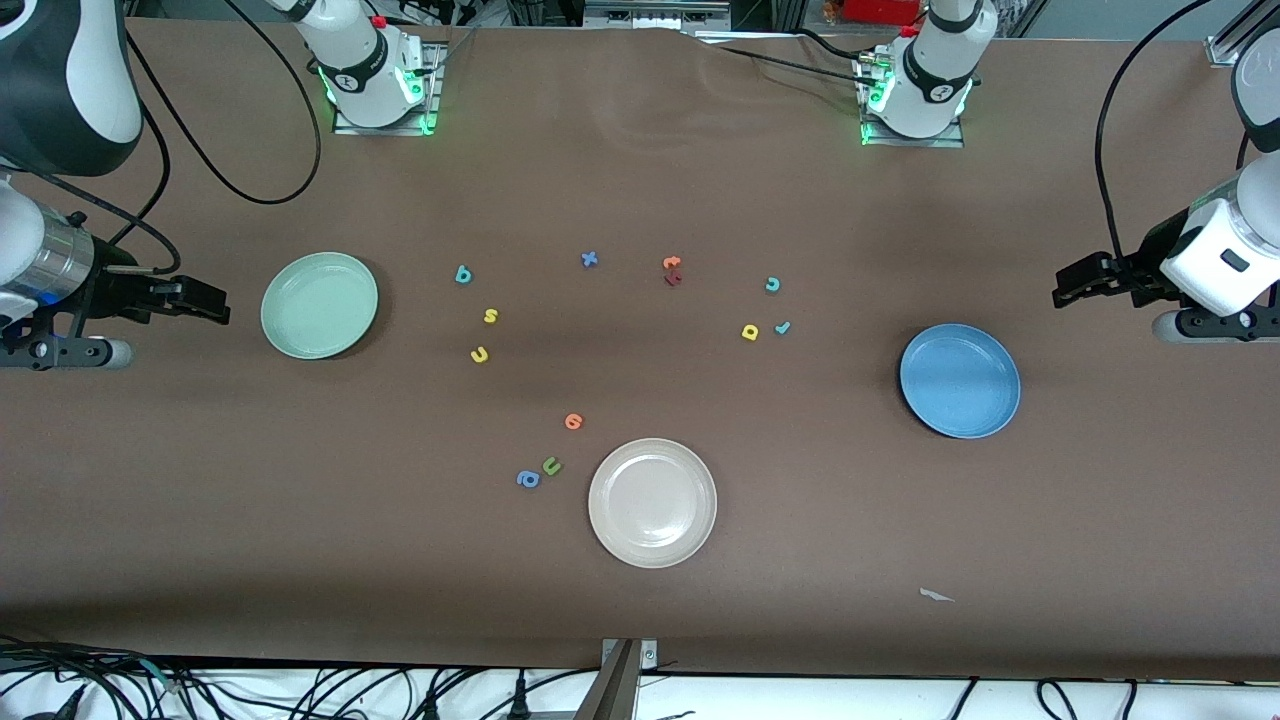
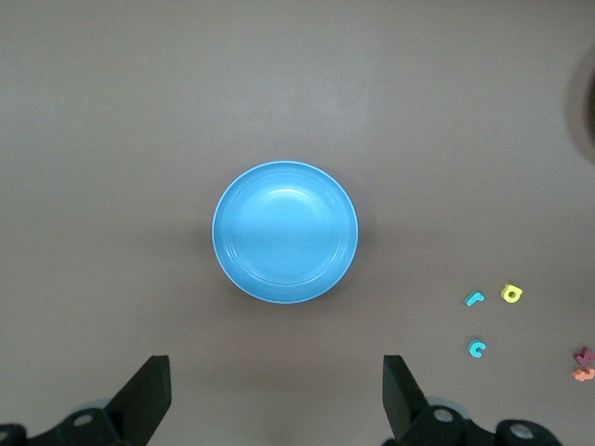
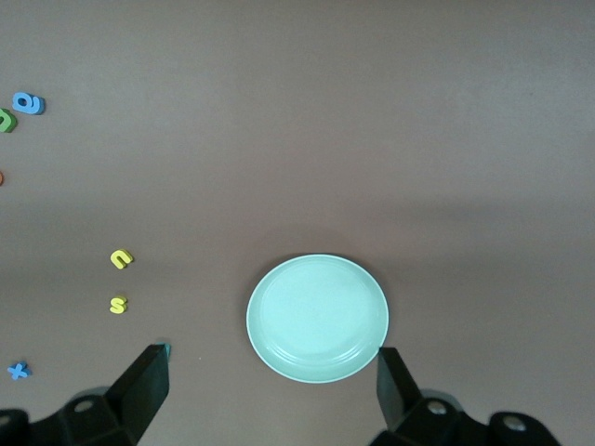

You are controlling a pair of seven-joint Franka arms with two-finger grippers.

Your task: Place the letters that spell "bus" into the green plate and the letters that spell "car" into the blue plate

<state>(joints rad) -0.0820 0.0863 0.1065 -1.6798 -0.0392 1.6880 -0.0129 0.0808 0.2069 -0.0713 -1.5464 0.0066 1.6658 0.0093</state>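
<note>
Brown tabletop: green plate (image 1: pixel 319 305) and blue plate (image 1: pixel 959 380) sit empty; twelve letters lie mid-frame; left gripper (image 1: pixel 1066 285) and right gripper (image 1: pixel 212 302) wait, jaws apart.

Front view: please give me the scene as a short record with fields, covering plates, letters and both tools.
green plate: empty, toward the right arm's end of the table
blue plate: empty, toward the left arm's end
cream-white plate: empty, nearest the front camera
bus letters: teal b, yellow s, yellow u, on the table beside the green plate
car letters: teal c, yellow a, teal r, on the table
left tool: open, holds nothing
right tool: open, holds nothing
</note>
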